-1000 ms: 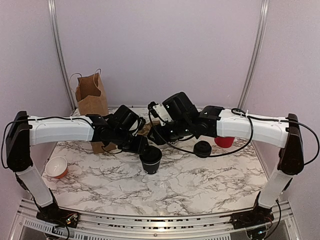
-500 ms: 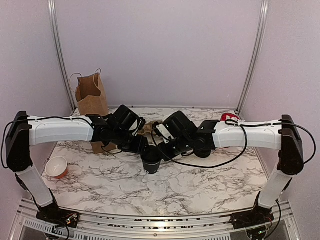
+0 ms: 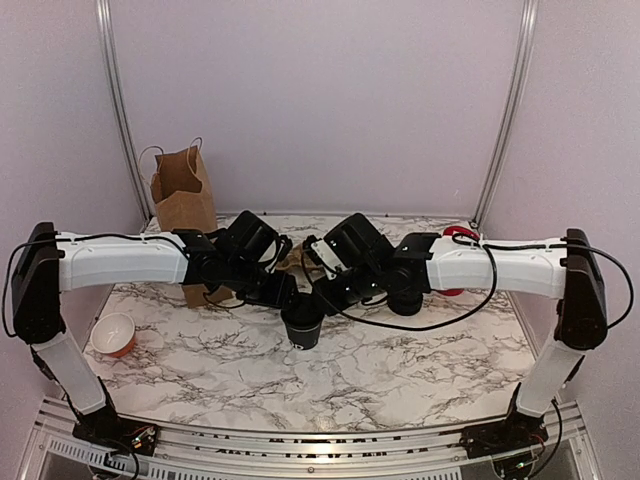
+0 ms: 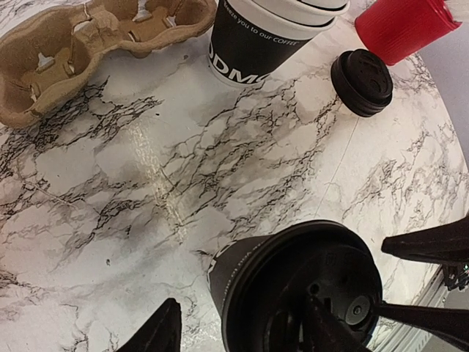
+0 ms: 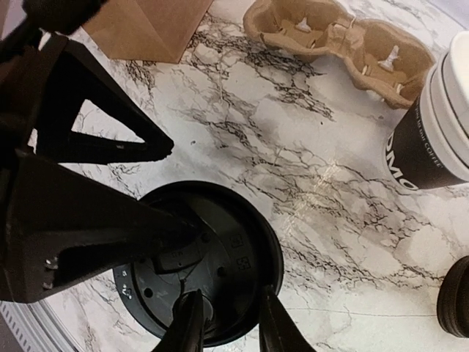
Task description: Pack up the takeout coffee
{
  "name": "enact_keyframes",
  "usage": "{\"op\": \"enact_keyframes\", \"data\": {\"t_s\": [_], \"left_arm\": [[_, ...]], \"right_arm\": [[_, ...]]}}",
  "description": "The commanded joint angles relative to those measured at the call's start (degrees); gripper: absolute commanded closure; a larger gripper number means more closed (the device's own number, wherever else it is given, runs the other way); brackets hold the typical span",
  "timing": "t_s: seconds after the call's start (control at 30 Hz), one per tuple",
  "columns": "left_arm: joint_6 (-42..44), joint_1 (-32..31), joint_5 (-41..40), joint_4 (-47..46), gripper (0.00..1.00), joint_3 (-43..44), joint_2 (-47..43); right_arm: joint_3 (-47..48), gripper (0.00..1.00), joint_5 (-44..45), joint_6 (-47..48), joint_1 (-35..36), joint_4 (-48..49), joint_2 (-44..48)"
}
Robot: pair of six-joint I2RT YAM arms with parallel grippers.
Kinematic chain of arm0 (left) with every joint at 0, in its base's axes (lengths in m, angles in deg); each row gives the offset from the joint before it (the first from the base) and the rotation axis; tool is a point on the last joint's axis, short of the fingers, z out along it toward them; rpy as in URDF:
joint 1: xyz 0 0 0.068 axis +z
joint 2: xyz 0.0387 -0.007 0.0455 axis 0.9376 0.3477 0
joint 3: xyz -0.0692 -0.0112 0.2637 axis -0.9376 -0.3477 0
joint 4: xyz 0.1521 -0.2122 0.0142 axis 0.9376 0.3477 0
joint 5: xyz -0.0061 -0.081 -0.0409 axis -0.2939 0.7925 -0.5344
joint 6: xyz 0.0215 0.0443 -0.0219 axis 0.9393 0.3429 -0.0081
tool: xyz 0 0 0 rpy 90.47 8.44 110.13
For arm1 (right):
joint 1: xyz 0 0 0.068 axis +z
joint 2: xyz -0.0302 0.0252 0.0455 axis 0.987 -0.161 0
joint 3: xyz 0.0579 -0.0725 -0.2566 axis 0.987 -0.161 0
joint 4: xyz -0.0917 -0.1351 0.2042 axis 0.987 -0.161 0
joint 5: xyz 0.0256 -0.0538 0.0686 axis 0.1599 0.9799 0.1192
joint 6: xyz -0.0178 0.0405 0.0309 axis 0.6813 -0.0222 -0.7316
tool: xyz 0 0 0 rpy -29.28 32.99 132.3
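L jaws spread: one finger (image 5: pixel 110 235) lies across the lid (image 5: pixel 227 242). The other (image 4: pixel 157 334) stands off the cup wall w/ marble showing between, so no clamp that I can see. R jaws are narrowed to a small gap, fingers (image 5: pixel 189 326) straddling the lid's near rim. Can't tell if they pinch it or just press.

The takeout coffee (image 3: pixel 302 325) stands upright mid-surface (image 3: pixel 420 370), lid on, betw the two arms. It's well apart from the brown paper bag (image 3: pixel 183 195) at back-L. In the L wrist view a pulp cup carrier (image 4: pixel 88 51) and a stack of lidless cups (image 4: pixel 256 40) sit beyond it.

Step in hand looks like lidding, i.e. seating the lid on the rim; packing itself not begun.

Next, I'd judge:
- Check the lid is snapped all round.
- Free both sets of jaws from the top.
- Take a firm hold on the cup body below the rim, kept upright, and carry it to bag or carrier. Which one, can't say.

L arm (image 3: pixel 120 260) and R arm (image 3: pixel 500 265) both reach inward, forearms abt level, wrists dipped, meeting over the cup.
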Motion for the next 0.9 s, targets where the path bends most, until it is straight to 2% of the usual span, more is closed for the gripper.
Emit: {"op": "enact_keyframes", "data": {"t_s": [0.0,0.2,0.37,0.43,0.57,0.87], "left_arm": [[-0.25,0.39,-0.49,0.90,0.44,-0.64,0.46],[0.00,0.39,-0.45,0.89,0.44,-0.47,0.27],[-0.09,0.39,-0.11,0.86,0.44,-0.34,0.67],[-0.07,0.39,-0.25,0.93,0.44,-0.42,0.61],[0.07,0.39,-0.28,1.00,0.44,-0.59,0.40],[-0.10,0.48,-0.49,1.00,0.44,-0.90,-0.12]], "right_arm": [[8.86,0.69,2.21,5.07,0.40,-0.61,2.63],[10.58,0.71,5.08,5.64,0.44,-1.65,6.76],[-1.10,0.73,1.85,1.81,0.44,3.21,8.22],[-6.55,0.77,-1.52,-0.24,0.29,5.37,5.44],[-11.64,0.82,-7.51,-3.52,0.60,6.31,-0.47],[-4.70,0.81,-2.30,-0.86,0.53,1.81,1.38]]}}
